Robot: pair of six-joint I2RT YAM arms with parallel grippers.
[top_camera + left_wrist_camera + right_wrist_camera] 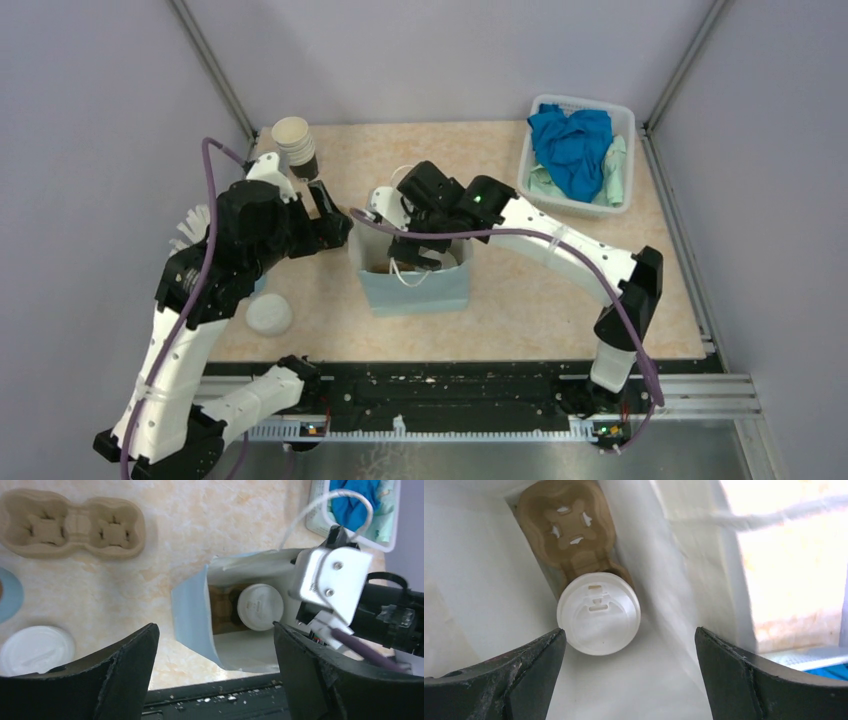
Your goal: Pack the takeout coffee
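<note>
The takeout coffee (598,614), seen from above by its round white lid, stands inside the light blue paper bag (415,285) in one pocket of a brown cup carrier (566,520). It also shows in the left wrist view (260,606). My right gripper (630,645) is open and empty, just above the coffee at the bag's mouth (405,245). My left gripper (215,650) is open and empty, just left of the bag (335,215), and touches nothing.
A second brown cup carrier (70,525) and a loose white lid (268,314) lie left of the bag. A stack of lidless cups (295,145) stands at the back left. A white basket (622,120) with blue cloths stands at the back right.
</note>
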